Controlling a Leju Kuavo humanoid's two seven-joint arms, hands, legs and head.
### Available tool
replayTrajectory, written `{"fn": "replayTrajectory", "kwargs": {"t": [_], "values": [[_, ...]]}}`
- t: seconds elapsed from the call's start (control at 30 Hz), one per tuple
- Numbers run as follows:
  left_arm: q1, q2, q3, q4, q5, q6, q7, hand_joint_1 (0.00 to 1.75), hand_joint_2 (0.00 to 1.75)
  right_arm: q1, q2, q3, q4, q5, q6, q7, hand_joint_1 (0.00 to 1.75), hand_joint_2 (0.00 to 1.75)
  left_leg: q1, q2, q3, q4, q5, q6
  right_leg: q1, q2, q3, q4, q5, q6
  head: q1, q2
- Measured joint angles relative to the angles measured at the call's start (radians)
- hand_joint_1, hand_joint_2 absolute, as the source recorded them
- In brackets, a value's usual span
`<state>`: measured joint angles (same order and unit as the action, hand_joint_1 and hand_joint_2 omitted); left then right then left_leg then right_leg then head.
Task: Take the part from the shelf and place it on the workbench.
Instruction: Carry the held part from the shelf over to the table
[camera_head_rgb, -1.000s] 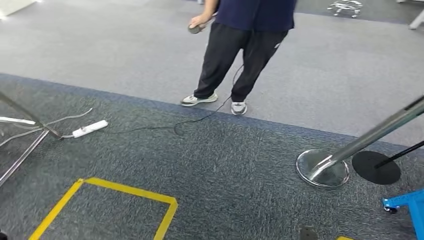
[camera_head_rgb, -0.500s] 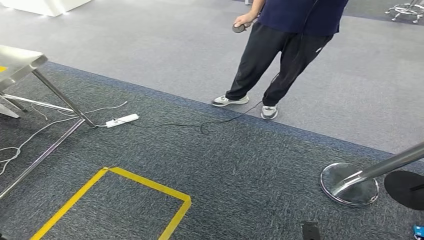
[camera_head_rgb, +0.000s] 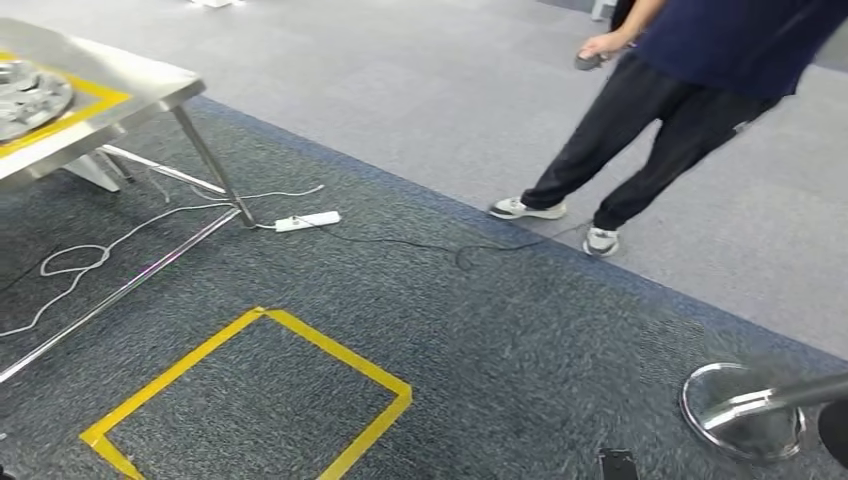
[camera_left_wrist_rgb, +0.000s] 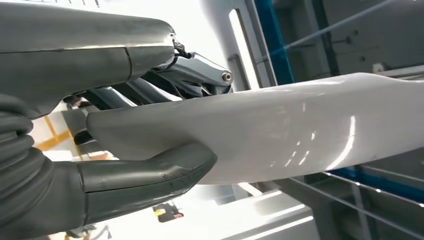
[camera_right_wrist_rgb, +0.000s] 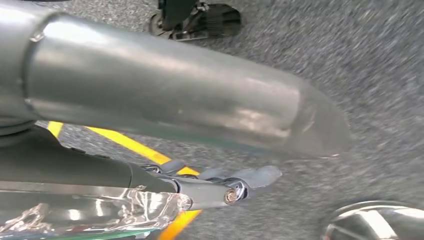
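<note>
My left hand (camera_left_wrist_rgb: 100, 185) grips a long, smooth white part (camera_left_wrist_rgb: 300, 125), thumb under it and fingers (camera_left_wrist_rgb: 200, 75) over its top edge. Blue and grey frame bars stand behind it. In the head view the steel workbench (camera_head_rgb: 150, 85) stands at the upper left, edged with yellow tape, and a round metal piece (camera_head_rgb: 30, 95) lies on it. My right hand (camera_right_wrist_rgb: 150, 100) hangs over the carpet. Its fingers (camera_right_wrist_rgb: 235, 185) are stretched out apart from the thumb, with floor showing between them.
A person (camera_head_rgb: 700, 90) stands at the upper right holding a small dark device (camera_head_rgb: 590, 62). A white power strip (camera_head_rgb: 307, 221) and cables lie by the bench leg. A yellow tape square (camera_head_rgb: 330, 345) marks the carpet. A chrome stanchion base (camera_head_rgb: 745, 410) sits at the lower right.
The camera has turned left, so the whole scene has slid right. The workbench has come into the picture at the upper left, and the blue frame at the lower right has gone out.
</note>
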<state>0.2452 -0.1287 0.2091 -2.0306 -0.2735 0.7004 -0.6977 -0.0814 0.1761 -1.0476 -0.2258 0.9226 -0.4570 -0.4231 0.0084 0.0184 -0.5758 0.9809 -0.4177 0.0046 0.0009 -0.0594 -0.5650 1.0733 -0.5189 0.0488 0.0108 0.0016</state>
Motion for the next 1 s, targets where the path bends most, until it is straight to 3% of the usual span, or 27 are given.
{"fn": "replayTrajectory", "kwargs": {"t": [0.07, 0.1, 0.13, 0.17, 0.2, 0.27, 0.33, 0.4, 0.43, 0.47, 0.5, 0.57, 0.63, 0.67, 0.73, 0.77, 0.83, 0.87, 0.93, 1.0], "values": [[0.000, 0.000, 0.000, 0.000, 0.005, 0.000, 0.000, 1.75, 1.75, 0.004, -0.001, 0.000, 0.000, 0.001, 0.000, -0.002, 0.00, 0.00, 0.001, -0.022, -0.002, 0.000, 0.001, 0.007, -0.002, 0.046, -0.061, 0.134, -0.064, 0.004, 0.004, 0.000], [0.001, 0.001, 0.000, 0.000, 0.007, 0.000, 0.000, 1.75, 1.75, 0.008, -0.001, 0.000, 0.000, 0.001, 0.000, -0.002, 0.00, 0.00, 0.001, -0.035, -0.002, 0.000, 0.002, 0.008, -0.002, 0.053, -0.092, 0.195, -0.086, 0.005, 0.005, 0.000], [0.001, 0.001, 0.000, 0.000, 0.008, 0.000, 0.000, 1.75, 1.75, 0.010, -0.001, 0.000, 0.000, 0.001, 0.000, -0.002, 0.00, 0.00, 0.001, -0.049, -0.002, 0.000, 0.002, 0.008, -0.002, 0.055, -0.110, 0.227, -0.088, 0.005, 0.005, 0.000], [0.002, 0.001, 0.000, 0.000, 0.009, 0.000, 0.000, 1.75, 1.75, 0.012, -0.001, 0.000, 0.000, 0.001, 0.000, -0.002, 0.00, 0.00, 0.001, -0.064, -0.001, 0.001, 0.002, 0.008, -0.002, 0.058, -0.110, 0.220, -0.070, 0.004, 0.005, 0.000], [0.002, 0.001, 0.000, 0.000, 0.010, 0.000, 0.000, 1.75, 1.75, 0.012, -0.002, 0.000, 0.000, 0.002, 0.000, -0.002, 0.00, 0.00, 0.001, -0.078, 0.000, 0.001, 0.003, 0.007, -0.003, 0.062, -0.092, 0.175, -0.037, 0.002, 0.005, 0.000], [0.001, 0.001, -0.001, 0.000, 0.016, 0.000, 0.000, 1.75, 1.75, 0.012, -0.004, 0.001, 0.000, 0.006, -0.001, 0.000, 0.00, 0.00, 0.001, -0.105, 0.001, 0.003, 0.002, 0.002, -0.008, 0.101, -0.031, 0.034, 0.031, -0.002, 0.005, 0.000], [0.001, 0.001, -0.002, 0.000, 0.020, 0.000, 0.000, 1.75, 1.75, 0.012, -0.005, 0.003, 0.000, 0.009, -0.002, 0.006, 0.00, 0.00, 0.001, -0.127, -0.005, 0.005, 0.004, -0.010, -0.013, 0.136, 0.008, -0.049, 0.053, -0.005, 0.004, 0.000], [0.002, 0.000, -0.004, 0.001, 0.016, 0.000, 0.000, 1.75, 1.75, 0.011, -0.006, 0.004, 0.000, 0.003, -0.002, 0.014, 0.00, 0.00, 0.005, -0.148, -0.013, 0.004, 0.011, -0.023, -0.011, 0.129, 0.013, -0.055, 0.051, -0.013, 0.004, 0.000], [0.004, 0.000, -0.004, 0.001, 0.012, 0.000, 0.000, 1.75, 1.75, 0.011, -0.007, 0.004, 0.000, 0.000, -0.001, 0.017, 0.00, 0.00, 0.005, -0.144, -0.017, 0.005, 0.010, -0.029, -0.011, 0.118, 0.015, -0.057, 0.054, -0.019, 0.004, 0.000], [0.005, -0.001, -0.005, 0.001, 0.009, 0.000, 0.000, 1.75, 1.75, 0.010, -0.008, 0.003, 0.000, -0.003, -0.001, 0.020, 0.00, 0.00, 0.004, -0.124, -0.024, 0.017, 0.001, -0.034, -0.011, 0.106, 0.015, -0.059, 0.057, -0.026, 0.001, 0.000], [0.004, 0.000, -0.005, 0.001, 0.006, 0.000, 0.000, 1.75, 1.75, 0.010, -0.008, 0.003, 0.000, -0.004, 0.001, 0.022, 0.00, 0.00, 0.003, -0.095, -0.039, 0.048, -0.019, -0.038, -0.012, 0.093, 0.015, -0.062, 0.060, -0.032, -0.002, 0.000], [0.001, 0.000, -0.007, 0.001, -0.001, 0.000, 0.000, 1.75, 1.75, 0.012, -0.009, 0.002, 0.000, -0.010, 0.007, 0.025, 0.00, 0.00, 0.001, -0.041, -0.093, 0.163, -0.084, -0.044, -0.010, 0.066, 0.014, -0.064, 0.060, -0.039, -0.007, 0.000], [0.001, 0.000, -0.007, 0.001, -0.008, 0.000, 0.000, 1.75, 1.75, 0.014, -0.009, -0.003, 0.000, -0.025, 0.017, 0.029, 0.00, 0.00, 0.002, -0.032, -0.142, 0.267, -0.121, -0.047, -0.008, 0.037, 0.013, -0.064, 0.059, -0.042, -0.007, 0.000], [0.001, -0.001, -0.007, 0.001, -0.012, 0.000, 0.000, 1.75, 1.75, 0.013, -0.009, -0.006, 0.000, -0.031, 0.020, 0.031, 0.00, 0.00, 0.002, -0.031, -0.144, 0.275, -0.113, -0.047, -0.007, 0.022, 0.013, -0.064, 0.058, -0.042, -0.007, 0.000], [0.001, -0.001, -0.007, 0.001, -0.019, 0.000, 0.000, 1.75, 1.75, 0.011, -0.009, -0.011, 0.000, -0.032, 0.021, 0.035, 0.00, 0.00, 0.000, -0.014, -0.093, 0.185, -0.055, -0.043, -0.006, -0.004, 0.016, -0.064, 0.056, -0.040, -0.007, 0.000], [0.000, -0.001, -0.008, 0.001, -0.022, 0.000, 0.000, 1.75, 1.75, 0.009, -0.010, -0.012, 0.000, -0.028, 0.021, 0.035, 0.00, 0.00, -0.002, 0.012, -0.055, 0.117, -0.029, -0.041, -0.004, -0.015, 0.018, -0.063, 0.054, -0.037, -0.008, 0.000], [-0.003, -0.001, -0.009, 0.000, -0.026, 0.000, 0.000, 1.75, 1.75, 0.008, -0.010, -0.012, -0.001, -0.021, 0.021, 0.036, 0.00, 0.00, -0.007, 0.048, -0.006, 0.025, -0.006, -0.031, 0.003, -0.034, 0.021, -0.061, 0.049, -0.028, -0.008, 0.000], [-0.004, -0.001, -0.010, 0.000, -0.027, 0.000, 0.000, 1.75, 1.75, 0.007, -0.010, -0.012, -0.001, -0.018, 0.021, 0.037, 0.00, 0.00, -0.010, 0.053, -0.001, 0.010, -0.007, -0.026, 0.006, -0.044, 0.023, -0.061, 0.046, -0.024, -0.008, 0.000], [-0.004, -0.002, -0.010, 0.000, -0.034, 0.000, 0.000, 1.75, 1.75, 0.004, -0.011, -0.012, -0.001, -0.015, 0.021, 0.039, 0.00, 0.00, -0.009, 0.027, -0.003, 0.006, -0.004, -0.013, 0.006, -0.061, 0.027, -0.063, 0.042, -0.014, -0.007, 0.000], [-0.007, -0.003, -0.008, -0.001, -0.046, 0.000, 0.000, 1.75, 1.75, -0.001, -0.011, -0.012, -0.001, -0.013, 0.021, 0.042, 0.00, 0.00, -0.004, 0.005, -0.003, 0.003, 0.001, -0.002, 0.002, -0.027, 0.015, -0.028, 0.014, -0.002, -0.003, 0.000]]}}
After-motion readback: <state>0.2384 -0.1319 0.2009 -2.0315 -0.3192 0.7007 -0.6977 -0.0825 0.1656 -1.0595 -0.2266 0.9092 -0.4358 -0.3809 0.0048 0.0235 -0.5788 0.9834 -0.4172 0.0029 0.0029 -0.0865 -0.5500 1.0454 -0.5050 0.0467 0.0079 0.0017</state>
